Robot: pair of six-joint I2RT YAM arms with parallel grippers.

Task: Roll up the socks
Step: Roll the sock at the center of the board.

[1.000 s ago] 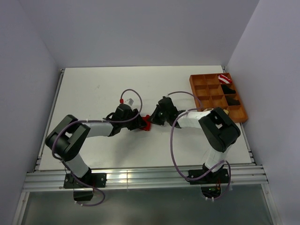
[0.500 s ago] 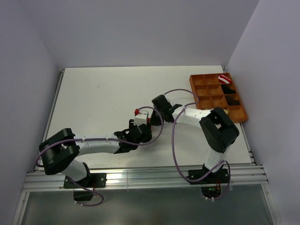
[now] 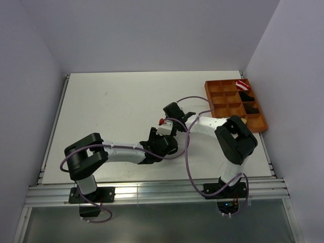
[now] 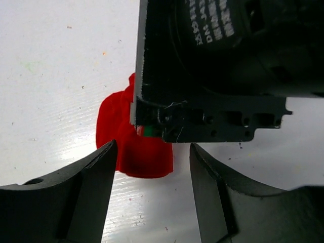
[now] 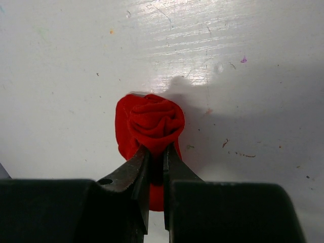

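Observation:
A red sock, only partly rolled, lies on the white table. My right gripper is shut on the near side of the roll, pinching a fold of fabric. In the left wrist view the same red sock shows under the black body of the right gripper. My left gripper stands open just short of the sock, with nothing between its fingers. In the top view the left gripper sits right below the right gripper, and the sock is hidden under them.
An orange compartment tray stands at the back right. It holds a red-and-white striped bundle and black bundles. Purple cables loop over both arms near the table's middle.
My left arm has let go of the sock, pulled back toward the near edge and swung right, its jaws opening. The right gripper has stayed shut on the red sock.

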